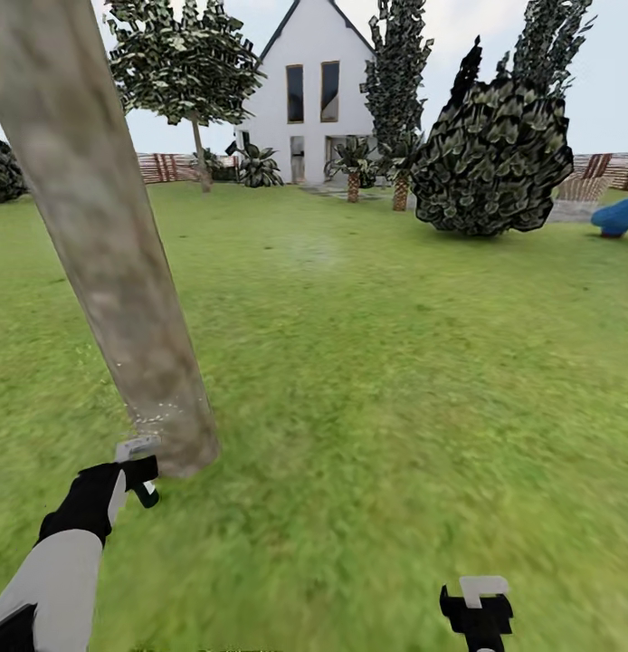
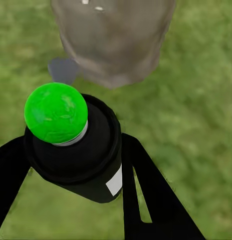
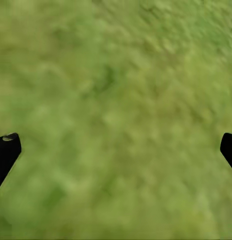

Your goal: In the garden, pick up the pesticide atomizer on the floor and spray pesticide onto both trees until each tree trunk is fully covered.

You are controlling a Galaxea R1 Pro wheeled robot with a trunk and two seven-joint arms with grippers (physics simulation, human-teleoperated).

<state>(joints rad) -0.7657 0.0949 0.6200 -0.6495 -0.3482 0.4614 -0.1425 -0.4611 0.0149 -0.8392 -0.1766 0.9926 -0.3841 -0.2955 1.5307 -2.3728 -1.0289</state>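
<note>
A thick mottled tan-grey tree trunk (image 1: pixel 106 254) leans up from the lawn at the left, with pale specks near its base (image 2: pixel 113 45). My left gripper (image 1: pixel 137 471) sits just short of that base, shut on the pesticide atomizer (image 2: pixel 75 145), a black can with a round green top that points at the trunk. Far back stands another tree (image 1: pixel 198 149) with a slim trunk and a leafy crown. My right gripper (image 1: pixel 477 602) hangs open over bare grass at the lower right, its fingertips (image 3: pixel 6 150) wide apart with nothing between them.
Green lawn (image 1: pixel 368 362) stretches ahead and to the right. A large dark bush (image 1: pixel 495 154) stands at the back right, with a blue object (image 1: pixel 622 217) beside it. A white house (image 1: pixel 309 91), short palms (image 1: pixel 355 167) and a wooden fence (image 1: pixel 169 167) line the far edge.
</note>
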